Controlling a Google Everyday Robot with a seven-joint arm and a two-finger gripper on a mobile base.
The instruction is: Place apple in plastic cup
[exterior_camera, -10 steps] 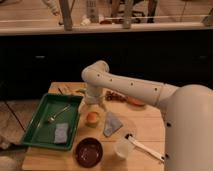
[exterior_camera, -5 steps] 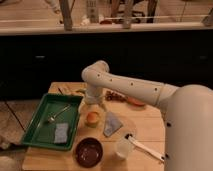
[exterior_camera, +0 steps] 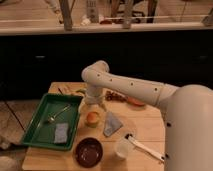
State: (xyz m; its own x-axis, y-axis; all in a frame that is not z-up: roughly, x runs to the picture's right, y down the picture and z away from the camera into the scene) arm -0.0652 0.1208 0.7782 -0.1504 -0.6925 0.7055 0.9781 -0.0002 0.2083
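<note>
Apple sat away from the plastic cup, beside the green tray.
The gripper hung just above, its lower end indistinct; it stood open.

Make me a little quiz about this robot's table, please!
1. True or false: the dark bowl sits inside the tray.
2. The gripper hangs right above: A the apple, B the dark bowl, C the tray.
3. Fill in: the tray's colour is ____.
Key: 1 false; 2 A; 3 green.
</note>
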